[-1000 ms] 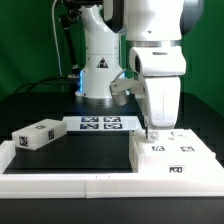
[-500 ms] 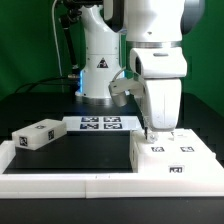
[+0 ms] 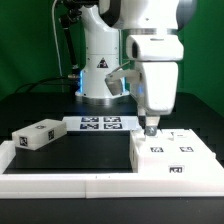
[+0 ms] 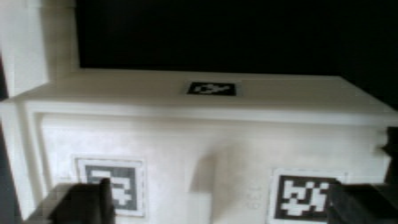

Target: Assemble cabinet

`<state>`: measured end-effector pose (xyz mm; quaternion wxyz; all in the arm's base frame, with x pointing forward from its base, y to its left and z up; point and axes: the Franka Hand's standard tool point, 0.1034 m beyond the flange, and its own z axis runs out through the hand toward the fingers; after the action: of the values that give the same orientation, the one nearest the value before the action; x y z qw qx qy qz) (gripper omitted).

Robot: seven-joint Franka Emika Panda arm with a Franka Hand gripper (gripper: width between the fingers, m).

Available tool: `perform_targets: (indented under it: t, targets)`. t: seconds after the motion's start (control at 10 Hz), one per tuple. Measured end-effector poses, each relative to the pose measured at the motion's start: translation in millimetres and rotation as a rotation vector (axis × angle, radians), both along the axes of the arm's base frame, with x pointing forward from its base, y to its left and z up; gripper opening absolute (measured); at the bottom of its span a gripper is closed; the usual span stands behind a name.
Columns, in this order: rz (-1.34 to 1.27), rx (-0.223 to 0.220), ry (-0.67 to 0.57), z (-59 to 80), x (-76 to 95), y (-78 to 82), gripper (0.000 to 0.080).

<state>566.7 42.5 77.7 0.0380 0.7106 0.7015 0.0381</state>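
Note:
The cabinet (image 3: 172,156) is a low white box with square markers on its upper face, lying at the exterior view's right front. It fills the wrist view (image 4: 214,130), showing several markers. My gripper (image 3: 150,126) hangs just above the cabinet's far left edge. In the wrist view the gripper (image 4: 228,206) has its dark fingers (image 4: 82,204) wide apart with nothing between them, only the cabinet's marked face below. A separate small white block (image 3: 38,135) with markers lies at the exterior view's left.
The marker board (image 3: 100,123) lies flat at the robot's base. A long low white border rail (image 3: 60,181) runs along the front edge. A white upright panel (image 4: 32,50) shows at one side of the wrist view.
My gripper has risen a little from the cabinet's upper face. The cabinet and the small block have not moved.

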Motion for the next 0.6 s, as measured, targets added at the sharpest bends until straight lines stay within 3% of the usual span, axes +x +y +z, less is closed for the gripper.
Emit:
perform_targets:
  t: [0.1, 0.2, 0.4, 0.6]
  targets:
    - [-0.050, 0.008, -0.026, 4.2, -9.2, -4.6, 0.0631]
    - [-0.141, 0.031, -0.068, 8.9, -20.8, -5.8, 0.0761]
    - [-0.338, 0.106, -0.144, 14.9, -51.3, 5.9, 0.0788]
    - [-0.389, 0.154, -0.186, 10.9, -64.9, 9.7, 0.0797]
